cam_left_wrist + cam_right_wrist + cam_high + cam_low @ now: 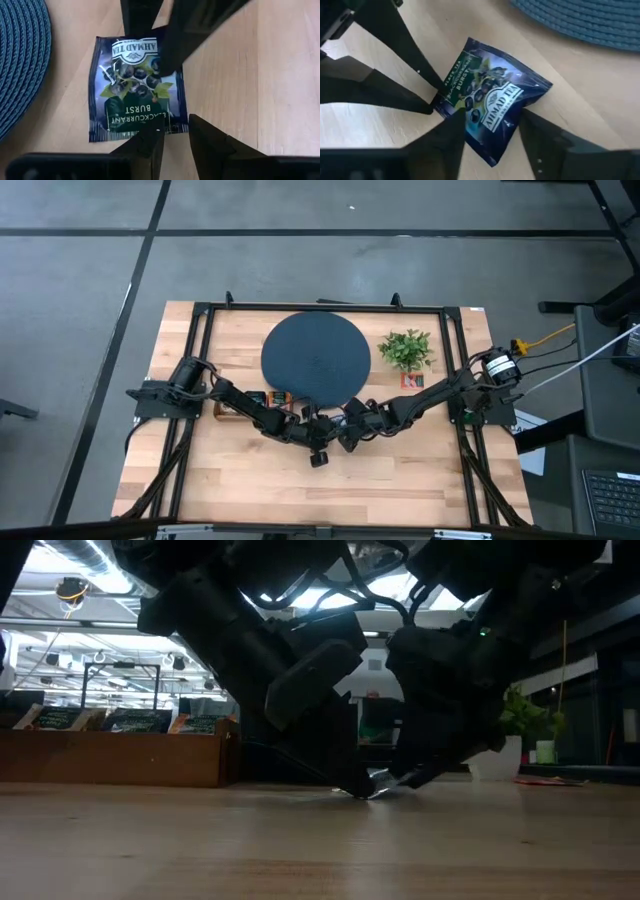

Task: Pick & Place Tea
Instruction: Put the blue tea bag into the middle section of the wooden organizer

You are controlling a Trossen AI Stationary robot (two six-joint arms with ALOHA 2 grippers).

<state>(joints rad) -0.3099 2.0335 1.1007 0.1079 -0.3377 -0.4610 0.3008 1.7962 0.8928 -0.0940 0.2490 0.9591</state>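
Note:
A dark blue tea sachet (137, 90) printed with blackcurrants lies on the wooden table, just off the near rim of the round blue mat (315, 360). Both grippers meet over it at mid-table and hide it in the high view. My left gripper (175, 135) has its fingers a little apart, standing on either side of one sachet corner. My right gripper (490, 135) comes from the opposite side, about half open, with the sachet's other end (487, 142) between its fingers. My left gripper's one fingertip (156, 136) overlaps the sachet's nearest edge (145, 131), slanting down at it. I cannot tell whether it touches. My right gripper's fingers (451, 136) stand beside the sachet's two sides. I cannot tell whether they touch. The sachet rests on the table.
A small green plant (405, 350) stands at the far right, with a red sachet (412, 380) beside it. A low wooden box (120, 755) holding several sachets sits under the left arm. Bare wood stretches toward the table's near edge (320, 500).

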